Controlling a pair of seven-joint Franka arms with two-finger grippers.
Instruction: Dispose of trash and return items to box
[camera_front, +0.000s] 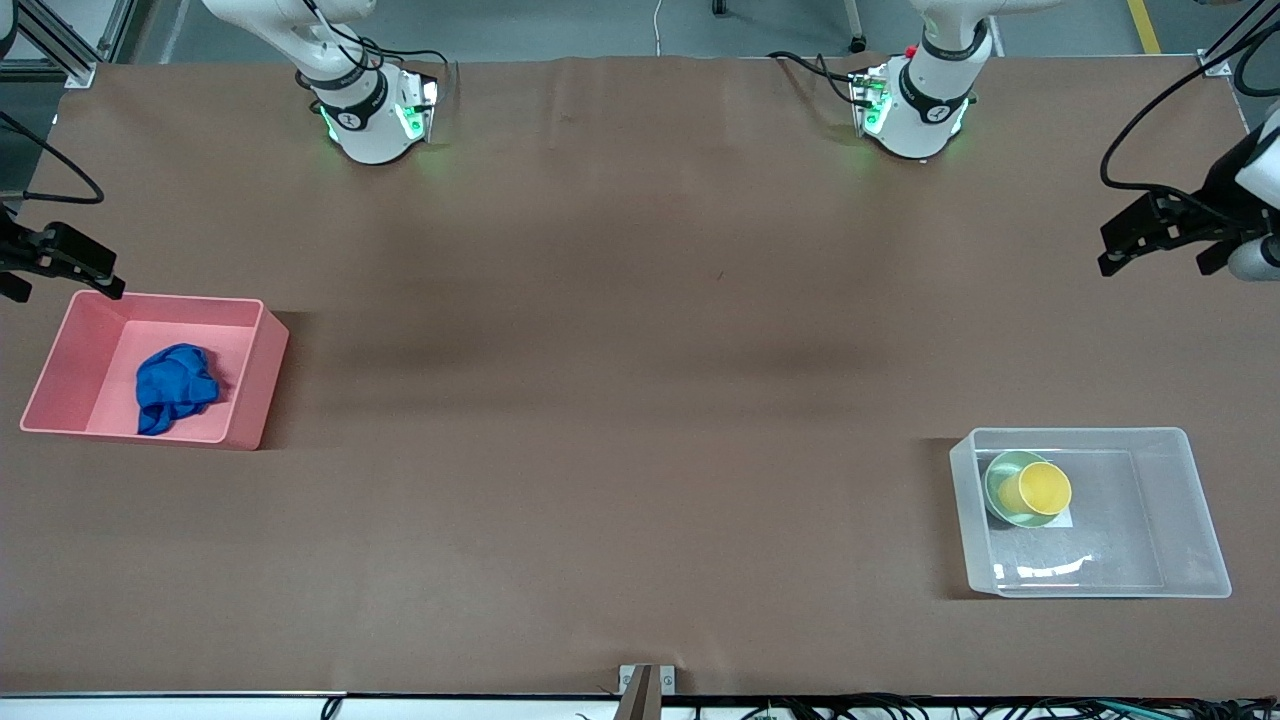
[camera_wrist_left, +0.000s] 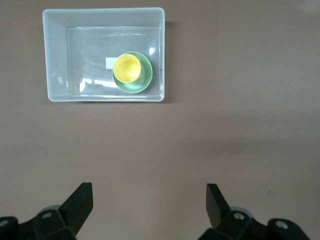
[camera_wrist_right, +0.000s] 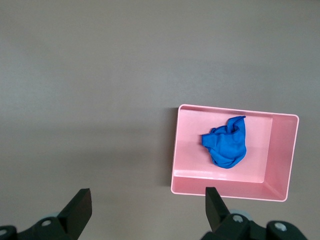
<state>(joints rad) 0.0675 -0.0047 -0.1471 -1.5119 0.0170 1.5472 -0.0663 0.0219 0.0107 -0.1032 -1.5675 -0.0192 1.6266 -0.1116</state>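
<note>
Sitting nearest the front camera, toward the left arm's end of the worktop (camera_front: 620, 400), is the clear box (camera_front: 1195, 520). In it the mint-green bowl (camera_front: 1000, 495) rests on the base, and the yellow cup (camera_front: 1045, 487) sits in the bowl, standing upright. The left wrist view looks straight down into the box and shows more clearly than the front view the small white label (camera_wrist_left: 110, 62) on the base, just beside the cup.

Farther from the camera, toward the right arm's end, stands the pink bin (camera_front: 255, 375) with the blue cloth wad (camera_front: 175, 388) lying on its floor. The right wrist view shows the wad's folds and the bin's whole rim.

Farther still, the left hand (camera_front: 1150, 240) hangs over bare worktop at its edge, fingers spread wide and holding nothing. The right hand (camera_front: 60, 265) hovers high above the bin's rim, equally wide and holding nothing. Each wrist view shows its own two fingertips (camera_wrist_left: 80, 200) well apart.
</note>
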